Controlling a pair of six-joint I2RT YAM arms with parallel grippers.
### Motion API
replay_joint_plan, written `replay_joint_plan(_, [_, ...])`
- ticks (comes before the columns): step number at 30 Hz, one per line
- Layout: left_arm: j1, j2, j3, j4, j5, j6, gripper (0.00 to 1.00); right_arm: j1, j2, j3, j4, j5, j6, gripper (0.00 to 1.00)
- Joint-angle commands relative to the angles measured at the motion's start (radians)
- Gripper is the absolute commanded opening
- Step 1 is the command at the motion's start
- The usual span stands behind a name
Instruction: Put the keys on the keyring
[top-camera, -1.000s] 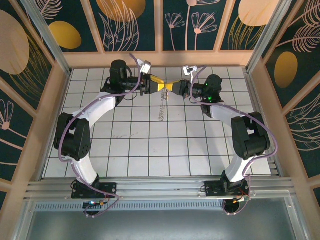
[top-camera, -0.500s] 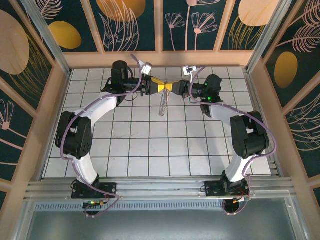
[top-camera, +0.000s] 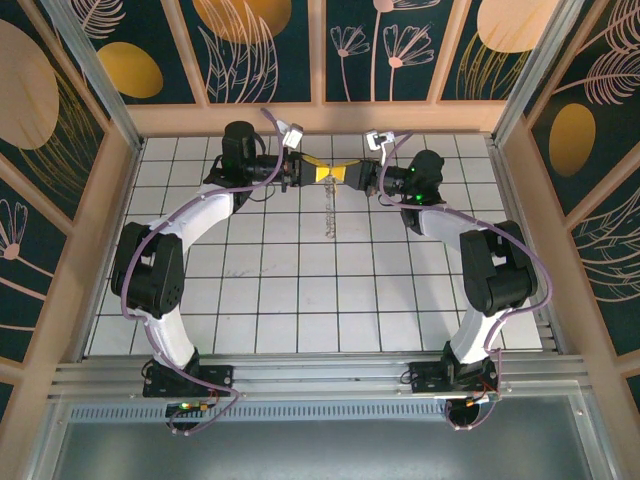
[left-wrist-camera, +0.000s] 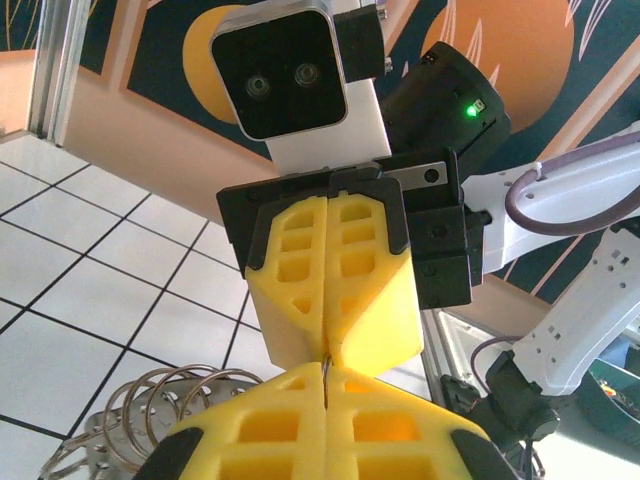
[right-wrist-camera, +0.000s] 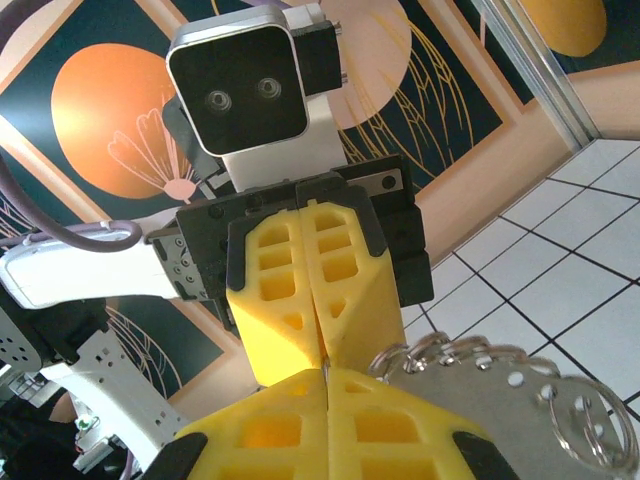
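At the far middle of the surface (top-camera: 250, 300), above the tiles: left hand (top-camera: 321, 172) has closed within the last second, its fingers now pressed together and tip to tip with the right hand (top-camera: 339, 175), which stayed shut throughout. Keyring (top-camera: 327, 212) dangles below the meeting point and hangs a little shorter than a second ago. A thin silvery sliver (left-wrist-camera: 325, 368) sits in the finger seam. Judgement: ring now pinched from both sides, being handed from the right hand to the left. Key not discernible
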Motion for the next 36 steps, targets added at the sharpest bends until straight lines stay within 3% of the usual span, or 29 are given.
replay_joint_plan(1, [-0.036, 0.011, 0.013, 0.053, 0.040, -0.008, 0.15, -0.005, 0.014, 0.036, 0.054, 0.019, 0.009, 0.00])
replay_joint_plan(5, [-0.047, 0.013, 0.015, 0.061, 0.035, -0.009, 0.17, -0.004, 0.013, 0.035, 0.054, 0.021, 0.010, 0.00])
replay_joint_plan(12, [-0.049, 0.014, 0.012, 0.069, 0.029, -0.012, 0.00, -0.004, 0.014, 0.032, 0.052, 0.024, 0.007, 0.00])
replay_joint_plan(17, [-0.048, 0.005, -0.007, 0.096, 0.011, -0.024, 0.00, -0.012, 0.008, 0.028, 0.045, 0.037, 0.016, 0.00])
replay_joint_plan(19, [-0.048, -0.001, -0.023, 0.125, -0.007, -0.041, 0.00, -0.024, -0.007, 0.008, 0.062, 0.057, 0.030, 0.23])
replay_joint_plan(21, [-0.048, -0.004, -0.032, 0.154, -0.016, -0.064, 0.00, -0.039, -0.026, -0.019, 0.095, 0.072, 0.048, 0.32])
replay_joint_plan(29, [-0.048, -0.020, -0.063, 0.242, -0.061, -0.134, 0.00, -0.060, -0.105, -0.136, 0.137, 0.116, 0.050, 0.36])
replay_joint_plan(36, [-0.048, -0.026, -0.073, 0.290, -0.077, -0.179, 0.00, -0.051, -0.194, -0.241, 0.045, 0.235, -0.063, 0.50])
